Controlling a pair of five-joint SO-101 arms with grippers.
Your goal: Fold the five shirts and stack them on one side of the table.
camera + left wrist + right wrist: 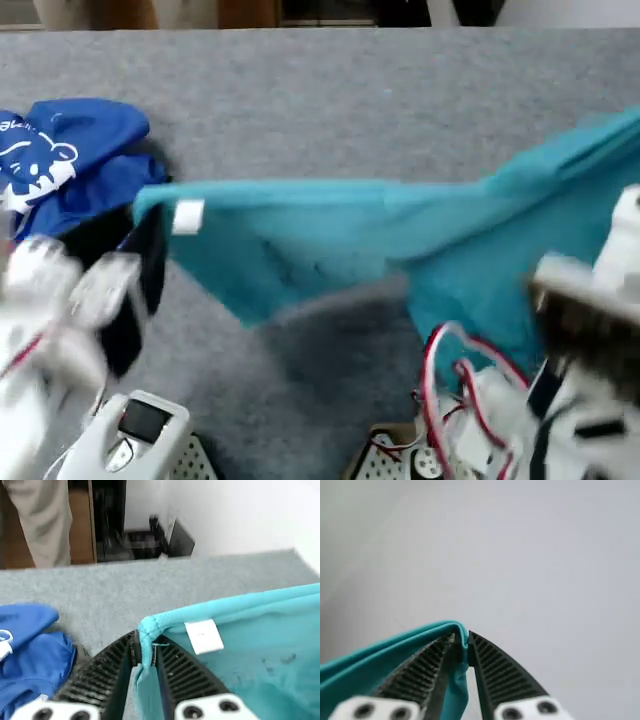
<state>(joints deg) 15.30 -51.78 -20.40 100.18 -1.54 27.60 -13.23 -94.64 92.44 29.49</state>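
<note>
Between the two grippers, a teal cotton shirt [330, 240] hangs stretched above the grey cloth-covered table [350, 100].
The left gripper [145, 647] is clamped on a hem corner, a white label [203, 636] just beside its jaws. The right gripper [462, 641] pinches the opposite edge at its very tips. So shallow a bite may slip under tension, dropping the shirt unfolded near the blue printed shirt [70, 150].

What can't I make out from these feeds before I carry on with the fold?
- High view: the teal shirt runs off the right edge and behind the right arm.
- High view: the left arm is blurred; its grip is unreadable there.
- High and left wrist views: the blue shirt is cut by the frame edge; folded or not, unclear.
- Right wrist view: the shirt past the right gripper is cut off.
</note>
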